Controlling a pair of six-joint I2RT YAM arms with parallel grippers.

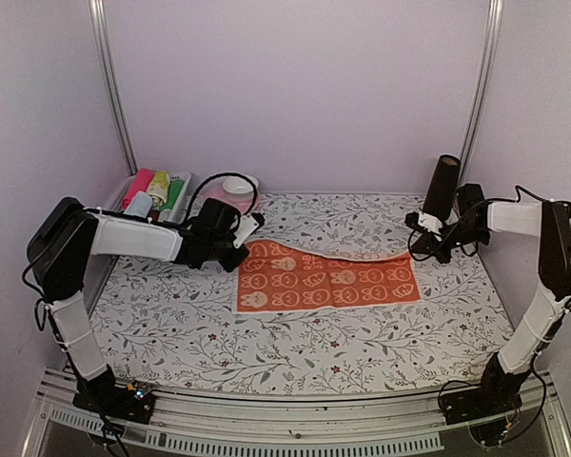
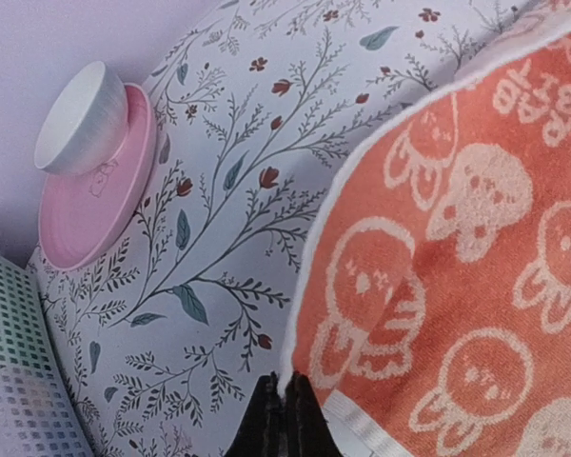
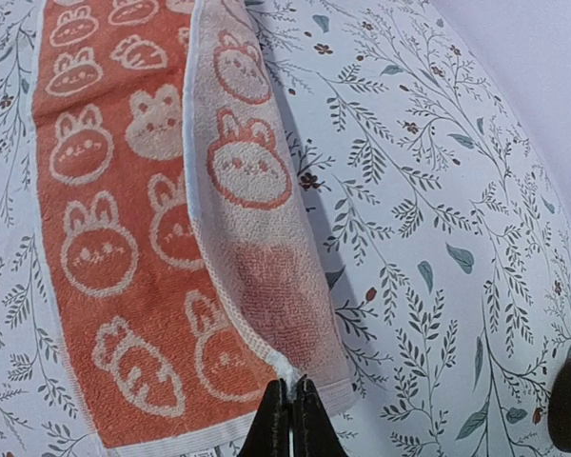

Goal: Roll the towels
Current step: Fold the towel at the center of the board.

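Note:
The peach-orange towel (image 1: 328, 283) with pale rabbit and carrot prints lies spread on the floral table sheet in the top view. My left gripper (image 1: 249, 227) is shut on its far left corner and lifts it; in the left wrist view the jaws (image 2: 287, 400) pinch the white edge of the towel (image 2: 457, 286). My right gripper (image 1: 421, 244) is shut on the far right corner; in the right wrist view the jaws (image 3: 291, 400) pinch the towel (image 3: 133, 228), whose far edge is folded over, pale underside up. The pale blue towel lies rolled in the basket at the back left.
A white basket (image 1: 124, 190) holding coloured rolled towels stands at the back left. A pink plate (image 1: 219, 200) with a white bowl (image 1: 243, 183) stands beside it; both show in the left wrist view, plate (image 2: 86, 205) and bowl (image 2: 76, 119). A dark cylinder (image 1: 442, 188) stands upright at the back right.

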